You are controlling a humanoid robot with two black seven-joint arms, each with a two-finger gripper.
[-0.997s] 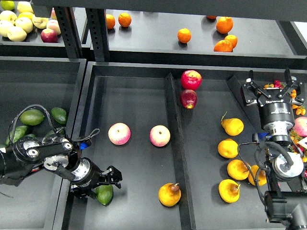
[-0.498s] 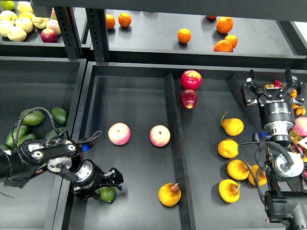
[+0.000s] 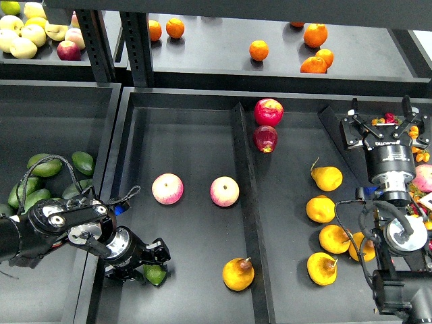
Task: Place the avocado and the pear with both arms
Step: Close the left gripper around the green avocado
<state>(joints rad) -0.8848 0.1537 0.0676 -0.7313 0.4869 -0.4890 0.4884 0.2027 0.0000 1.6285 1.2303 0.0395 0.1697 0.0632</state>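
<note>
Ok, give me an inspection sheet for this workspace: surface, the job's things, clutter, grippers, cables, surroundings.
Surface: black divided tray, dark and matte.
Job's things: avocado at the tray's lower left, under the left gripper; pear lies free near the divider.
Clutter: two pink apples mid-tray; two red apples and five more pears right of the divider.
Grippers: left over the avocado, grip unclear; right gripper raised, fingers spread, empty.
Cables: black loop over the left arm; more on the right arm.
Surroundings: avocados in the left bin, oranges and pale apples on the rear shelf.
</note>
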